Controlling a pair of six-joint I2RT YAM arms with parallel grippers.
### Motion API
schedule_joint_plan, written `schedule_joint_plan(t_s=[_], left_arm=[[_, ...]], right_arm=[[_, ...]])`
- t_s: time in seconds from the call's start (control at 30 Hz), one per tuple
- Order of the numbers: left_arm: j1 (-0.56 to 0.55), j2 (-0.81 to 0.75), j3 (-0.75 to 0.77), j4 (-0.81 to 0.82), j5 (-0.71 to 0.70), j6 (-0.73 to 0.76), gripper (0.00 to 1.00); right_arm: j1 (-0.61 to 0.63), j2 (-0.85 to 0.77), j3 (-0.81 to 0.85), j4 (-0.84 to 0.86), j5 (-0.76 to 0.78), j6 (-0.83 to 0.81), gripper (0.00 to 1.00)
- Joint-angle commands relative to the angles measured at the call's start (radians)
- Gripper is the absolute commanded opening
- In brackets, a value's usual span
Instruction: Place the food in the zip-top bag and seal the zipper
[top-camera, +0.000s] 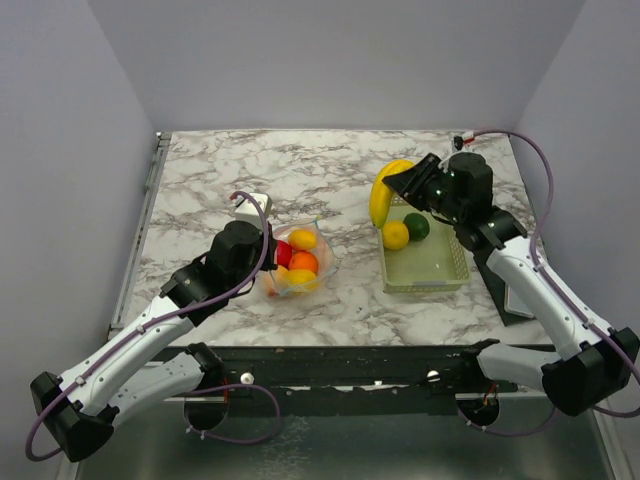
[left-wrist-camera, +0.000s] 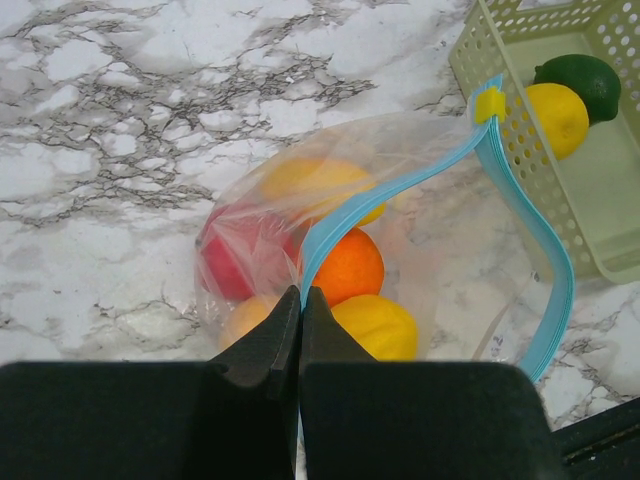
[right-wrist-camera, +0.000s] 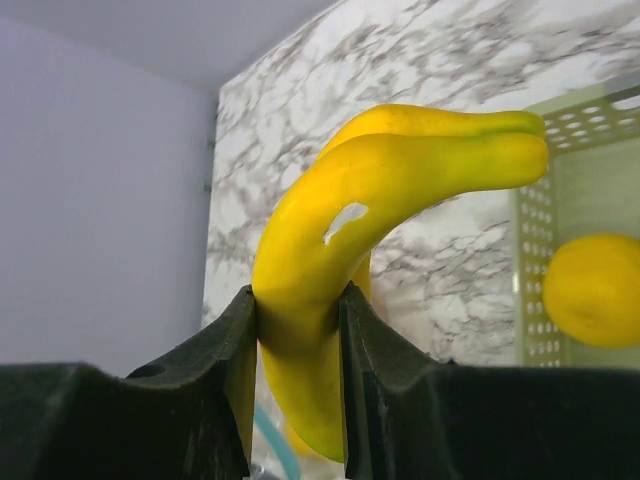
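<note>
Right gripper (right-wrist-camera: 296, 322) clamps the curved yellow plastic banana (right-wrist-camera: 400, 175); left gripper (left-wrist-camera: 300, 298) pinches the light blue zipper strip (left-wrist-camera: 400, 186) of the clear crinkly bag (left-wrist-camera: 450, 260). The long banana may snag the narrow mouth, tugging the strip loose.

Marble-look table (top-camera: 200, 180) – plain pale walls (top-camera: 60, 150) w/ even light.

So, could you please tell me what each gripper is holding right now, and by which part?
The right gripper clamps the banana around its body, toward one end; the left gripper pinches the zip-top bag by its blue zipper strip.
</note>
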Motion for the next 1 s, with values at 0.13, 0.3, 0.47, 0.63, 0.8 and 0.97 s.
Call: schedule_joint_plan(t_s=[0.13,0.3,0.47,0.63,0.8,0.97], left_arm=[[0.006,-0.003,-0.018,0.023,0.043,-0.004,0.00],[0.005,-0.006,-0.019,0.025,0.044,-0.003,0.00],[0.006,-0.008,-0.019,0.027,0.046,-0.004,0.00],[0.007,-0.011,-0.021,0.028,0.043,-0.003,0.00],[0.006,-0.014,-0.021,0.029,0.045,-0.003,0.00],[0.006,-0.015,-0.022,0.029,0.046,-0.002,0.00]], right_arm=[[0.110,-0.083,0.031,-0.020,-0.240,-0.193,0.01],[0.178,-0.096,0.039,-0.010,-0.389,-0.224,0.01],[0.277,-0.083,0.043,0.002,-0.432,-0.223,0.01],[0.376,-0.038,0.068,-0.023,-0.431,-0.238,0.01],[0.414,-0.003,0.060,-0.024,-0.500,-0.217,0.01],[0.439,0.044,0.054,-0.027,-0.550,-0.176,0.01]])
